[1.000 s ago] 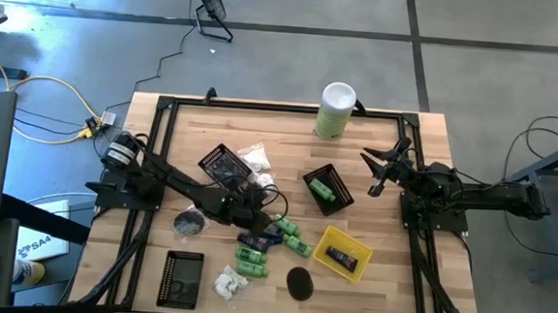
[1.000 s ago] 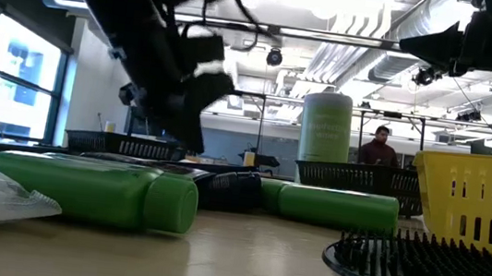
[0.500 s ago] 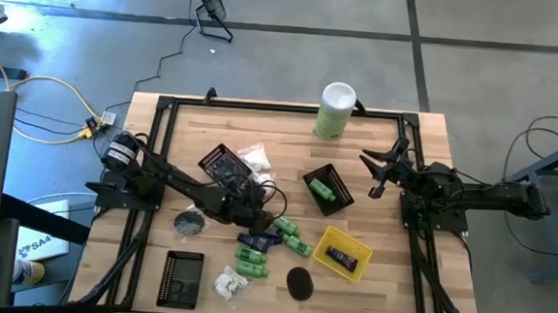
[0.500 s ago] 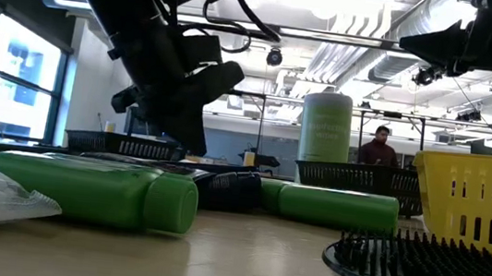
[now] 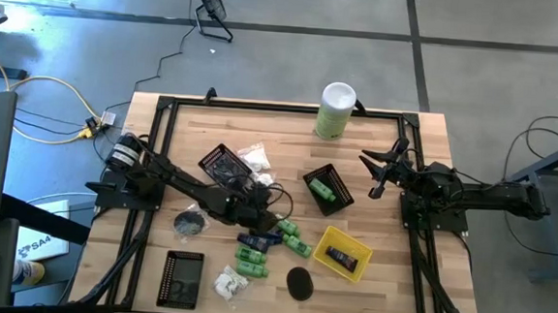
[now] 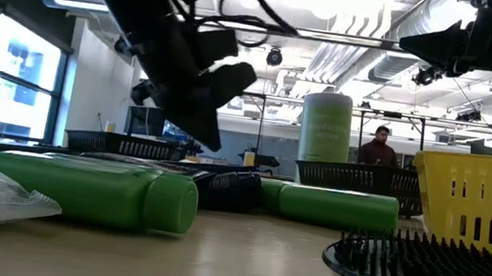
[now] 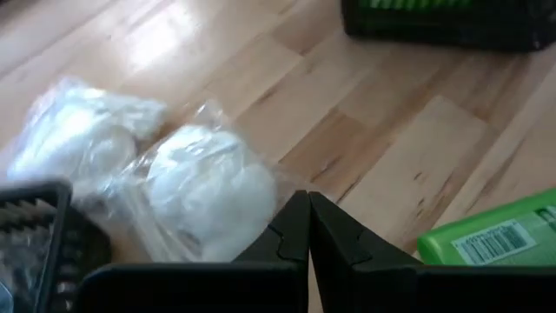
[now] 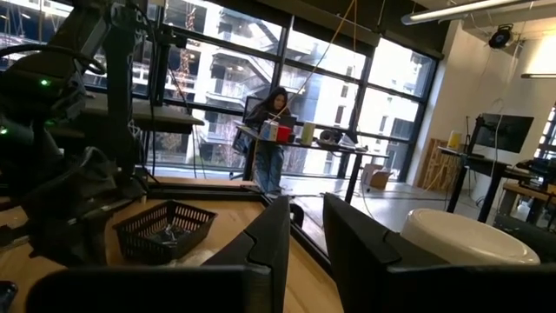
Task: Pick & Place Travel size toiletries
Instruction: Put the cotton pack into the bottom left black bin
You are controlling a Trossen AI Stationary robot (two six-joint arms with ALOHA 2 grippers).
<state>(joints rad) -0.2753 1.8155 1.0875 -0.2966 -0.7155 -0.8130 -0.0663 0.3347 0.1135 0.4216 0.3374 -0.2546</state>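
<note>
- Toiletries lie mid-table: green bottles, white packets.
- Your left gripper hangs over the packets, fingers pressed together, empty.
- Your right gripper waits, fingers slightly parted.

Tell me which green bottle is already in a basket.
The green bottle in the black basket right of centre. The other green bottles lie loose on the table.

An open-plan robotics lab or workshop: a pale wooden worktable on grey concrete floor, exposed ceiling ducts upper centre, tall glass windows, a person at a distant desk.
</note>
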